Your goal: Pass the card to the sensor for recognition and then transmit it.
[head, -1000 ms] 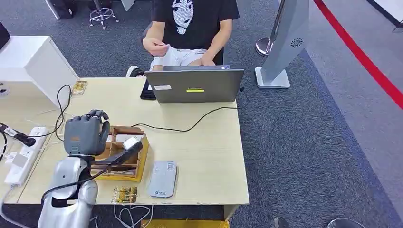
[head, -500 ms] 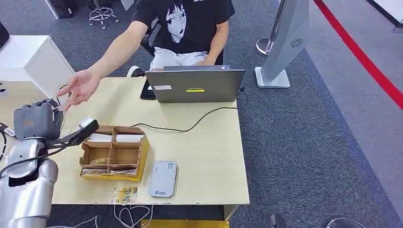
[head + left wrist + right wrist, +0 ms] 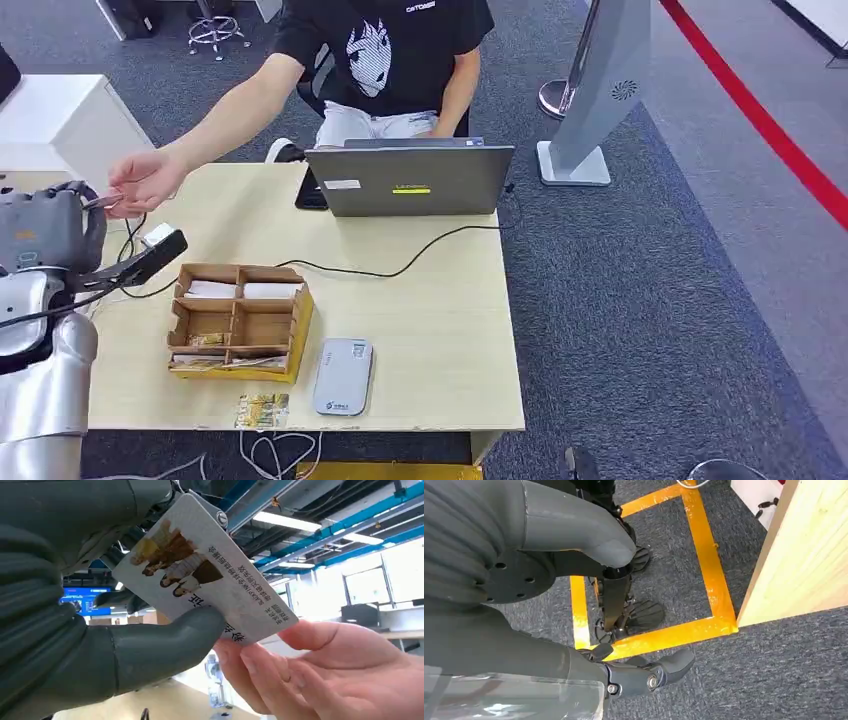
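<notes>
Left hand [image 3: 100,630] pinching card [image 3: 210,580], person's hand [image 3: 320,675] grasping card's far end

card [image 3: 200,575] partly covered — near corner behind left hand [image 3: 75,605] thumb, far corner under a person's fingers [image 3: 280,665], its small print too fine to read, person's hand cut by the picture's edge — right hand [image 3: 524,570] fingers partly out of frame

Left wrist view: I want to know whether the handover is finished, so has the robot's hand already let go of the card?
No: the left hand pinches the card under its thumb while the person's hand grips the other end.
</notes>
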Controlling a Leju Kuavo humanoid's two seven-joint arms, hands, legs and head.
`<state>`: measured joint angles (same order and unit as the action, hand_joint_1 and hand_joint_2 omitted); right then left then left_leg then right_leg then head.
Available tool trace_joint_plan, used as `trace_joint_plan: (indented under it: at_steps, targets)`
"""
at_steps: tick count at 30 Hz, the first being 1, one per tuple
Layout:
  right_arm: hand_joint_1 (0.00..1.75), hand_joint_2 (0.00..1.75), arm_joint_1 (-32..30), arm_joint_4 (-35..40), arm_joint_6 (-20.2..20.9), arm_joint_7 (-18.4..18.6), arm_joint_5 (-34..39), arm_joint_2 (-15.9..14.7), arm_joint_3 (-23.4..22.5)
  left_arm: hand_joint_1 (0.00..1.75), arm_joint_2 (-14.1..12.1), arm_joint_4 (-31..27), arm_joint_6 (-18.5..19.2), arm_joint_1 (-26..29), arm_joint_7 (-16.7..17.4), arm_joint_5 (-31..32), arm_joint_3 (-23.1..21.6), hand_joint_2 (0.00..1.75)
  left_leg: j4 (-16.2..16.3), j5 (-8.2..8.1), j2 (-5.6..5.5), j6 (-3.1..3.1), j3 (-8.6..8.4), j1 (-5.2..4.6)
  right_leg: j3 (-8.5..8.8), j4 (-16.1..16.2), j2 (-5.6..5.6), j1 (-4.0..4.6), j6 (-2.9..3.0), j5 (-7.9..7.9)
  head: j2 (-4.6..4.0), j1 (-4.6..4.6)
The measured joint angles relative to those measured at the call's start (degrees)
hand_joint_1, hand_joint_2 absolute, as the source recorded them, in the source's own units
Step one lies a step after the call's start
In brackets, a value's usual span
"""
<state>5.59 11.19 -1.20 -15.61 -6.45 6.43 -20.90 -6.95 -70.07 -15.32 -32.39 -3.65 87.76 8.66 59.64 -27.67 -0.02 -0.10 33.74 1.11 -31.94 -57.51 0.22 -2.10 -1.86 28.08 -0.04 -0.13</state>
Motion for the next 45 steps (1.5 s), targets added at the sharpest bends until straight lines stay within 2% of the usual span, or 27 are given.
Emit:
trace_joint_plan:
  at_steps: [1,2,14,23,26,27,30,34,38,45]
  targets:
    - [0.0,1.75,0.0,0.0,0.0,0.0,0.0,0.0,0.0,1.17,0.17,-0.38,0.07,-0.02,-0.07,0.0,0.0,1.75,0.0,0.0,0.03,0.0,-0.01,0.0,-0.01,0.0,0.03,0.0,0.0,0.0,0.0,0.02]
    - [0.0,1.75,-0.02,0.0,0.0,0.0,0.0,0.0,0.0,0.0,0.42,-1.01,0.13,-0.01,-0.26,0.0,-0.04,1.75,0.0,0.0,0.04,0.0,0.0,0.0,-0.02,0.0,0.05,0.0,0.0,0.0,0.0,0.0]
    - [0.0,1.75,-0.1,0.0,-0.02,-0.04,-0.09,0.02,-0.33,0.0,3.32,-8.07,0.61,1.28,-0.72,-0.07,-2.34,1.75,0.0,0.0,0.03,0.0,0.0,0.0,-0.02,0.0,0.03,0.0,0.0,0.0,0.0,0.0]
    - [0.0,1.75,-0.62,0.0,-0.2,-0.61,0.15,0.02,-1.05,0.0,5.79,-14.99,-0.74,5.98,-2.93,-1.87,-2.34,1.75,-0.01,-0.02,0.02,0.0,0.01,0.0,-0.01,0.01,0.02,0.0,0.0,0.0,0.0,0.0]
    - [0.0,1.75,-1.01,0.0,-0.68,-1.16,0.99,0.02,-1.97,0.0,7.79,-19.05,-1.4,10.86,-5.69,-5.04,-2.41,1.75,-0.01,-0.05,0.04,0.0,0.0,-0.03,-0.01,0.02,0.04,-0.03,-0.02,0.02,0.0,0.0]
    - [0.0,1.75,-1.22,0.0,-0.83,-1.64,1.69,0.02,-2.52,0.0,9.32,-21.82,-1.51,13.55,-7.68,-7.64,-2.82,1.75,-0.01,-0.07,0.05,0.03,0.01,-0.05,-0.01,0.03,0.04,-0.04,-0.02,0.03,0.0,0.0]
    - [0.0,1.75,-1.79,0.02,-1.51,-2.36,3.15,0.02,-4.4,0.0,11.78,-27.33,-2.25,22.65,-10.91,-8.88,-5.67,1.75,-0.02,-0.18,0.06,0.07,0.01,-0.11,-0.01,0.06,0.05,-0.09,-0.04,0.09,0.0,0.02]
    - [0.0,1.75,-2.33,0.09,-2.77,-2.82,4.74,0.02,-7.21,0.0,14.23,-31.01,-3.39,33.77,-14.05,-16.59,-9.96,1.75,-0.01,-0.27,0.08,0.14,0.02,-0.13,-0.04,0.09,0.04,-0.11,-0.1,0.15,0.0,0.02]
    - [0.0,1.75,-2.43,0.15,-3.3,-2.97,5.58,0.09,-9.01,0.0,15.37,-32.96,-3.13,38.63,-14.73,-16.54,-11.56,1.75,-0.03,-0.26,0.07,0.14,-0.01,-0.12,0.01,0.09,0.01,-0.1,-0.1,0.16,0.0,0.0]
    - [0.0,1.75,-2.7,0.44,-4.37,-3.63,8.72,0.72,-13.27,0.0,17.07,-32.79,-3.39,46.1,-16.31,-17.36,-12.98,1.75,-0.04,-0.23,0.07,0.14,-0.06,-0.1,0.05,0.09,0.0,-0.1,-0.1,0.15,0.0,0.0]
